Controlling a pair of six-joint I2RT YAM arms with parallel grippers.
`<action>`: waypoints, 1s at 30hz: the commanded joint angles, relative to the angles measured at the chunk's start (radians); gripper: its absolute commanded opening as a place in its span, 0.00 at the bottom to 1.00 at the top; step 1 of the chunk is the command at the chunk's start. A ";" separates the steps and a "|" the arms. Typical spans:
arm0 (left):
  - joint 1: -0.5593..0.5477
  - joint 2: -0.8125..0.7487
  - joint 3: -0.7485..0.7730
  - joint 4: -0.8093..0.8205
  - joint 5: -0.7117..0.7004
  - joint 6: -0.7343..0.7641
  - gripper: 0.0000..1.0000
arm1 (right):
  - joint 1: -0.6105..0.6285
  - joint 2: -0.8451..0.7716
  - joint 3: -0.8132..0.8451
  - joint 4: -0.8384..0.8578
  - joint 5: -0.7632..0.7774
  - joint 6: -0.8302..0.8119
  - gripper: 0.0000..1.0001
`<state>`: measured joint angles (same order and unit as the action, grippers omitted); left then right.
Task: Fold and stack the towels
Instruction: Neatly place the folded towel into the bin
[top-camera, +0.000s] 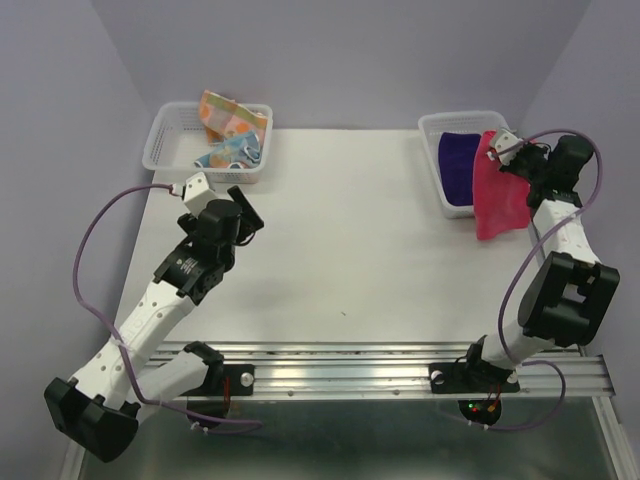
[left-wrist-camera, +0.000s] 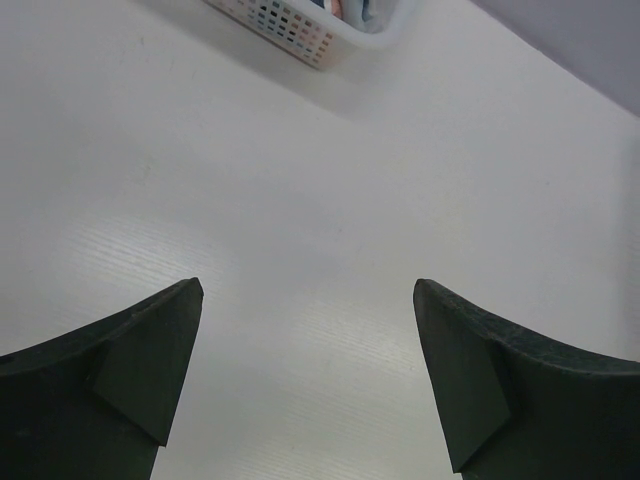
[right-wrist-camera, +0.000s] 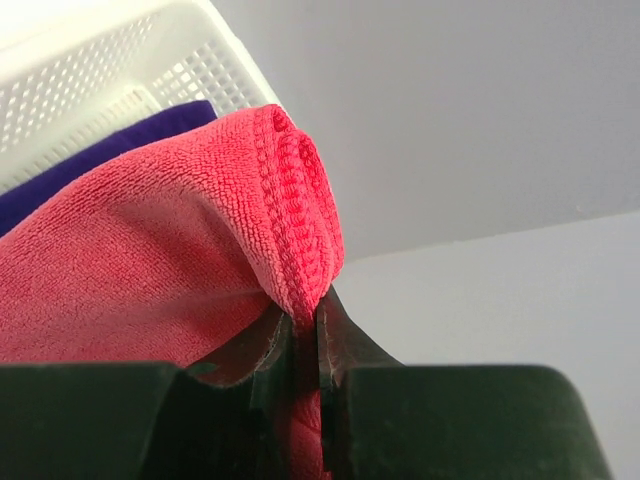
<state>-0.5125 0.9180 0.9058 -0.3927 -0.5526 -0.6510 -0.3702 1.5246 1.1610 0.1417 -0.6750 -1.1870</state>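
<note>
Right end effector (right-wrist-camera: 305, 342) up close: fingers clamped tight on pink towel (right-wrist-camera: 150, 250) hem. Towel dangles from grip by right basket (top-camera: 430, 128) rim. Purple towel (top-camera: 458, 165) lies inside. Left end effector (left-wrist-camera: 308, 288): fingers wide apart, nothing held, over tabletop (top-camera: 350, 240). Orange-patterned towel (top-camera: 228, 118) and blue-patterned towel (top-camera: 228, 153) in left basket (top-camera: 163, 140).

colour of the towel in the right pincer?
Bright pink towel, pinched in the right pincer; clearest in the right wrist view.
</note>
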 joint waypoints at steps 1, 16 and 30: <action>0.009 -0.037 0.009 0.058 -0.020 -0.001 0.99 | 0.039 0.054 0.106 0.079 -0.014 0.110 0.01; 0.034 -0.004 -0.047 0.120 0.007 -0.004 0.99 | 0.117 0.379 0.235 0.271 0.207 0.188 0.01; 0.077 0.081 -0.024 0.143 0.013 0.045 0.99 | 0.175 0.566 0.333 0.419 0.301 0.250 0.01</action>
<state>-0.4488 0.9901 0.8654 -0.2802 -0.5266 -0.6327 -0.2077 2.0533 1.4090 0.4088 -0.4278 -0.9741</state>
